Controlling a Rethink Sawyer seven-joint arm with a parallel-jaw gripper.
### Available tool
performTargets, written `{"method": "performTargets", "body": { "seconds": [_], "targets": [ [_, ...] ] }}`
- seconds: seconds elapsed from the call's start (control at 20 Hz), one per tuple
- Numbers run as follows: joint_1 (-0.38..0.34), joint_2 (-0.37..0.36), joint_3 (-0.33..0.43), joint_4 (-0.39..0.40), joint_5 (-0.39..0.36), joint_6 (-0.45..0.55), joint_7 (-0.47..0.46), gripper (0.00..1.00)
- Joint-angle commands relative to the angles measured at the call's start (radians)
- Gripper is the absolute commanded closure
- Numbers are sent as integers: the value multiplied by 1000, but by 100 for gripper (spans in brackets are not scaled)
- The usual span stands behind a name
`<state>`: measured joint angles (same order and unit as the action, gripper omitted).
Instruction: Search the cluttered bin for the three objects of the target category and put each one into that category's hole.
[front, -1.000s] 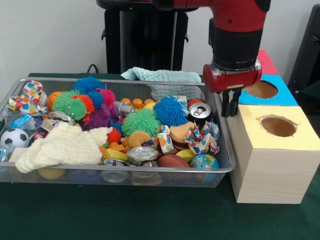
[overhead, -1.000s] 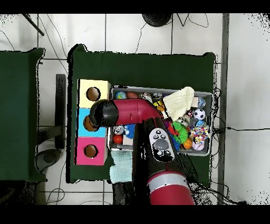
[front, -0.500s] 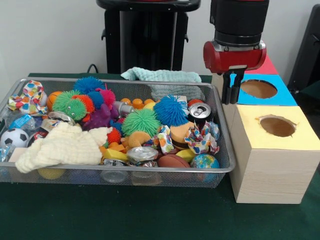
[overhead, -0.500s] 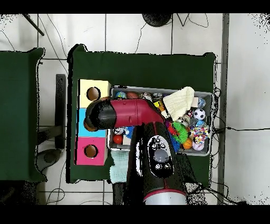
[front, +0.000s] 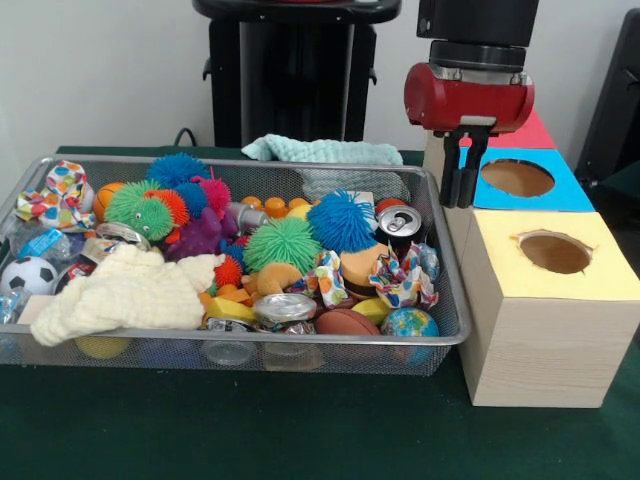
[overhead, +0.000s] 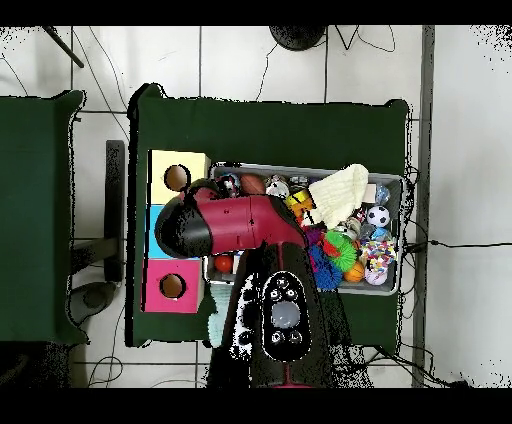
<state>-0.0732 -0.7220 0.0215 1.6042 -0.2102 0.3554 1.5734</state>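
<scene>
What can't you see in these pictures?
- Blue box's hole: hidden in the overhead view by the red arm; the front view shows it.
- Gripper: the overhead view hides it under the arm; in the front view its dark fingers overlap, so open or shut is unclear.
- Pink box: the front view hides its hole behind the gripper's red housing.
- Basket bottom: covered by piled toys, cans and cloths.

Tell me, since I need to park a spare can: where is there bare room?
The green table in front of the wire bin and yellow box is bare. The bin itself is packed full.
</scene>
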Motion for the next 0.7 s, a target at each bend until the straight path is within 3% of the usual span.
{"method": "performTargets", "body": {
  "seconds": [0.05,0.3,0.5,0.7],
  "targets": [
    [-20,42,-34,58,-48,-77,147,100],
    [-9,59,-63,61,-47,-82,156,100],
    [-64,85,-5,97,-34,-123,141,100],
    [-82,115,-2,92,-50,-146,130,100]
  ]
}}
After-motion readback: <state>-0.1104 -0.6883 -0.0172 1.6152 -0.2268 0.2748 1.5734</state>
